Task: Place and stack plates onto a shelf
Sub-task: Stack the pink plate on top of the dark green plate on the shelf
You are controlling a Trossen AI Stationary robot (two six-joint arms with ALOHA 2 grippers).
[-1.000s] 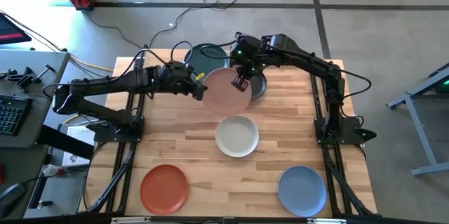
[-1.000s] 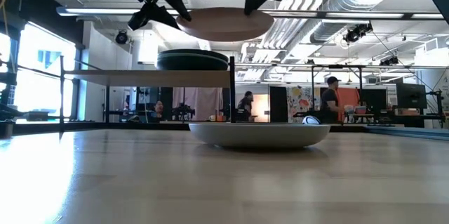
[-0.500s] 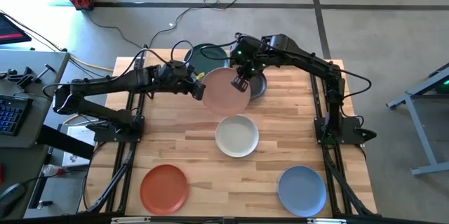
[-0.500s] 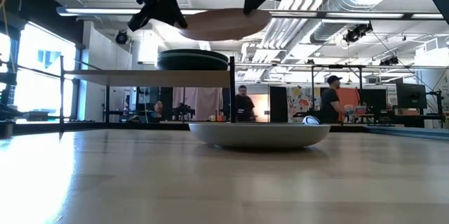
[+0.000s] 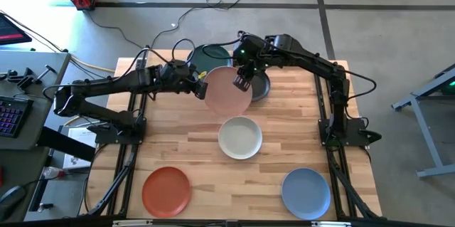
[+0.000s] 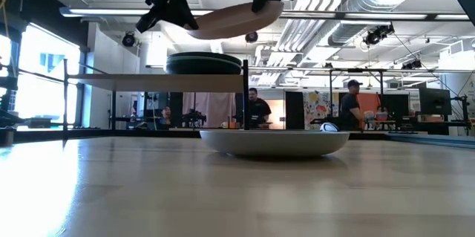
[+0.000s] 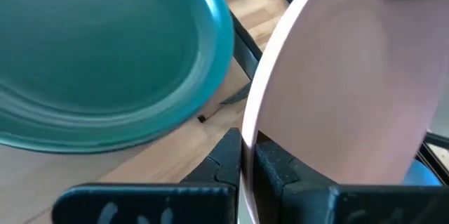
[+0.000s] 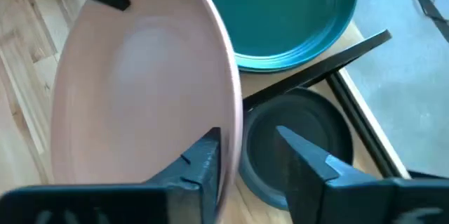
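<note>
Light plank tabletop [image 5: 192, 152] fills the middle of the high view, with grey floor and cables beyond its upper edge. Just above centre, the pink plate [image 5: 229, 90] hangs in the air, tilted, between the two arms. The left gripper [image 5: 202, 87] comes in from the picture's left and is clamped on the plate's left rim; the left wrist view shows its fingers [image 7: 228, 155] pinching that rim edge-on. The right gripper [image 5: 242, 82] reaches in from the upper right, and in the right wrist view its fingers [image 8: 201, 155] stand parted on either side of the plate's rim, no longer pressing it. Behind the pink plate, at the table's upper edge, the shelf [image 6: 156, 81] carries the dark teal plate [image 5: 210, 57], and a charcoal plate [image 5: 261, 87] lies just right of it, lower down. An off-white plate [image 5: 239, 137] rests at centre, a terracotta orange plate [image 5: 166, 191] at lower left, a blue plate [image 5: 306, 193] at lower right.
</note>
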